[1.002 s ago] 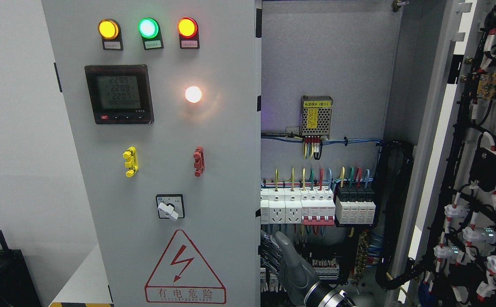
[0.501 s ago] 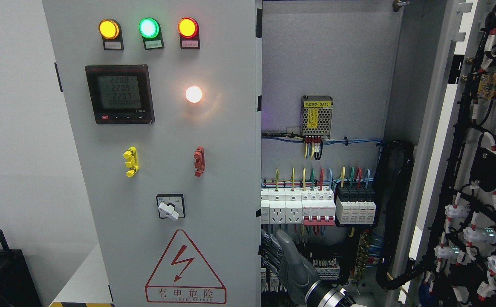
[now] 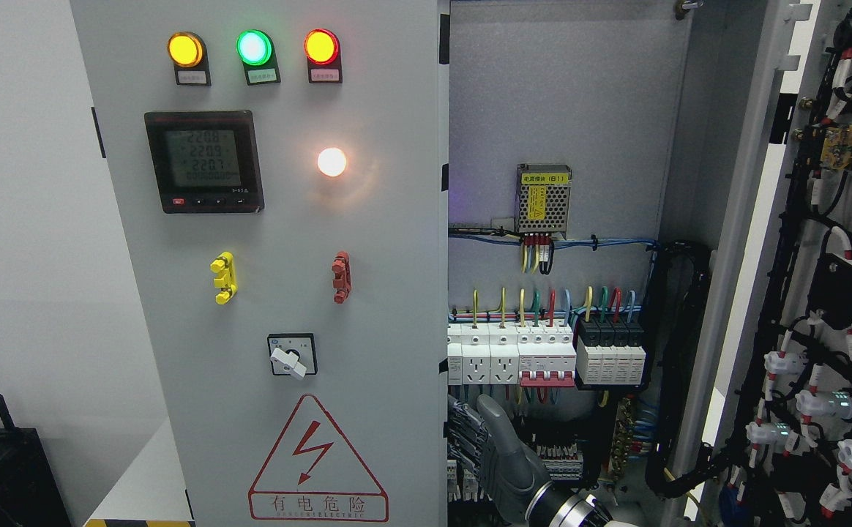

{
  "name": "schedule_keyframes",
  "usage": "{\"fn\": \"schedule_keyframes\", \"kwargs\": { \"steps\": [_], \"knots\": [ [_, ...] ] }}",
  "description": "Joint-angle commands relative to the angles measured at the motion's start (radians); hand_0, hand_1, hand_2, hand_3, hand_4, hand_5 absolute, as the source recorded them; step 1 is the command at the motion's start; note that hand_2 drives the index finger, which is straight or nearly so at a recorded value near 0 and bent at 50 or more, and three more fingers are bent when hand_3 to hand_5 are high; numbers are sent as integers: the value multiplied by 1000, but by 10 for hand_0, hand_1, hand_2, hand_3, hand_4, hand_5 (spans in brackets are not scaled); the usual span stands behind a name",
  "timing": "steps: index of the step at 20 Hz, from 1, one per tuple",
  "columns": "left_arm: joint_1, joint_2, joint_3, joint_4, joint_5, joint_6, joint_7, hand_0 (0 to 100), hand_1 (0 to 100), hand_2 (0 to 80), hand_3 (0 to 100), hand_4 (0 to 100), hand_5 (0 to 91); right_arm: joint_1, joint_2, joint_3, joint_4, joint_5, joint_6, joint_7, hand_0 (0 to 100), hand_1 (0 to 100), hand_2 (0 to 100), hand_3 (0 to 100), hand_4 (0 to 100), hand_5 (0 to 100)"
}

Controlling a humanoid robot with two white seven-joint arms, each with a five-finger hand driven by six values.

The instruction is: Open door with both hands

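Observation:
The grey left door (image 3: 367, 241) of the electrical cabinet carries three lamps, a meter (image 3: 203, 161), a rotary switch (image 3: 291, 356) and a warning triangle. It stands nearly closed, slightly tilted. The right door (image 3: 836, 293) is swung wide open at the picture's right, its wired inner side showing. My right hand (image 3: 470, 439) comes up from the bottom edge right of the middle. Its dark fingers (image 3: 461, 433) curl against the left door's right edge, low down, and the thumb (image 3: 495, 417) points up. Their tips are hidden behind the edge. My left arm is out of view.
Inside the open cabinet are breakers and sockets (image 3: 543, 355), a small power supply (image 3: 543, 199), coloured wires and a black cable bundle (image 3: 678, 351). A white wall (image 3: 23, 256) is at the left, with a dark box (image 3: 1, 468) low down.
My right hand has shifted very slightly to the right at the left door's edge. The doors have hardly moved.

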Motion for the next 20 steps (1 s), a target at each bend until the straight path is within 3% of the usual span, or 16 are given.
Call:
{"fn": "schedule_keyframes", "kwargs": {
  "steps": [1, 4, 20],
  "knots": [
    [-31, 0, -1, 0, 0, 0, 0, 0, 0, 0, 0, 42, 0, -1, -1, -12, 4, -8, 2, 3, 0, 0, 0, 0, 0, 0],
    [-31, 0, -1, 0, 0, 0, 0, 0, 0, 0, 0, 42, 0, -1, -1, -12, 4, -8, 2, 27, 0, 0, 0, 0, 0, 0],
    [-31, 0, -1, 0, 0, 0, 0, 0, 0, 0, 0, 43, 0, 4, -1, -17, -10, -13, 23, 54, 0, 0, 0, 0, 0, 0]
  ]
}}
